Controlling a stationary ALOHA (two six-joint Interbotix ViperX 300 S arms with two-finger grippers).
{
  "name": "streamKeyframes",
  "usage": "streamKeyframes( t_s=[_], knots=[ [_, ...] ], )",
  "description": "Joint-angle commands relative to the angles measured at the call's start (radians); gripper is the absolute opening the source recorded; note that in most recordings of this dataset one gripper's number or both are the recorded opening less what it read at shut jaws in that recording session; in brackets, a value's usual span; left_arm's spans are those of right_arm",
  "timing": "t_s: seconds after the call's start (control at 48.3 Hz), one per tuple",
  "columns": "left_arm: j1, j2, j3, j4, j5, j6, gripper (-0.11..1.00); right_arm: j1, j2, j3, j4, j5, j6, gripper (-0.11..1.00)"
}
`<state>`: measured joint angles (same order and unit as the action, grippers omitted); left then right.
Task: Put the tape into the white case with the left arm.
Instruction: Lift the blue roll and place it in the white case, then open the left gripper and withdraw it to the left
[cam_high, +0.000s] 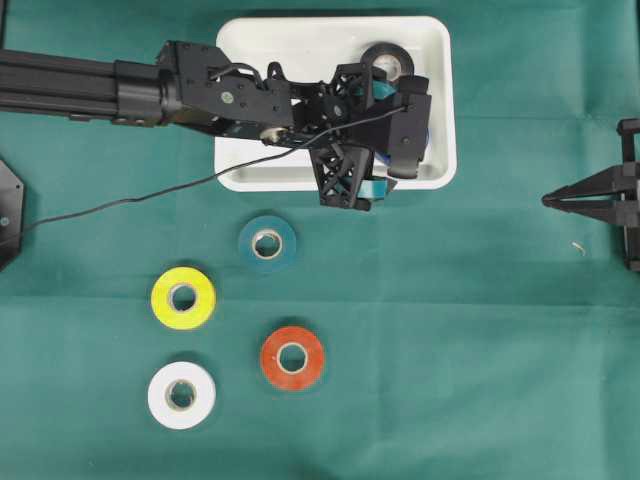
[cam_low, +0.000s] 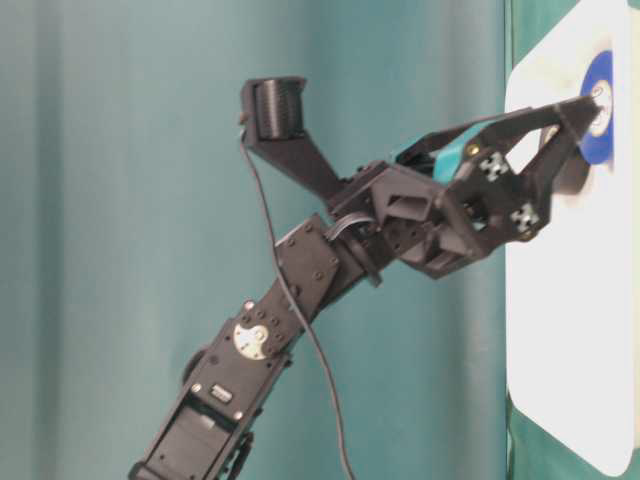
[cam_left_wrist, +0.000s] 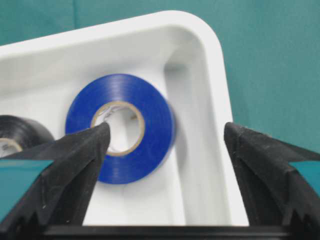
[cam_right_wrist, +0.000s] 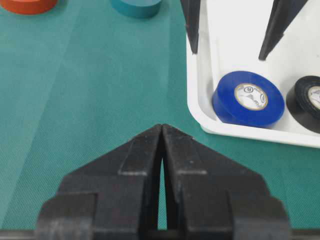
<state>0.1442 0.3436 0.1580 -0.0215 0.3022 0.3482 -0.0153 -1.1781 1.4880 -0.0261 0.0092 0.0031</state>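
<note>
The left claw (cam_left_wrist: 165, 145) stands spread wide over the shallow white rectangular plastic case (cam_high: 440, 60), holding nothing. The glossy blue roll of tape (cam_right_wrist: 248, 98) lies inside that case in a corner against the rim, just beside a black roll of tape (cam_right_wrist: 306, 102). In the left wrist view one fingertip (cam_left_wrist: 97, 135) appears to overlap the blue roll's cardboard core, though whether it touches I cannot tell from that angle.

The step in hand looks like the release and retreat. To do it well, lift the left claw straight up with the jaws kept apart, so neither tip drags the roll or catches the rim.

The right claw (cam_right_wrist: 162, 150) is pressed together, parked well apart over the green cloth-covered worktop (cam_high: 480, 350).

Teal (cam_high: 267, 242), yellow (cam_high: 183, 298), orange (cam_high: 292, 358) and white (cam_high: 181, 395) rolls remain outside.
</note>
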Motion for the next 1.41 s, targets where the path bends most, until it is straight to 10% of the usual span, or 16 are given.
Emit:
streamKeyframes(
  t_s=[0.0,1.387],
  knots=[
    [-0.005,-0.071,0.006,-0.002,-0.006,-0.006,0.94,-0.002,0.008,-0.011,0.0,-0.011,0.002,-0.09],
    [-0.089,-0.698,0.623,-0.006,-0.006,-0.112,0.92,-0.002,0.008,-0.011,0.0,-0.011,0.002,-0.09]
  ],
)
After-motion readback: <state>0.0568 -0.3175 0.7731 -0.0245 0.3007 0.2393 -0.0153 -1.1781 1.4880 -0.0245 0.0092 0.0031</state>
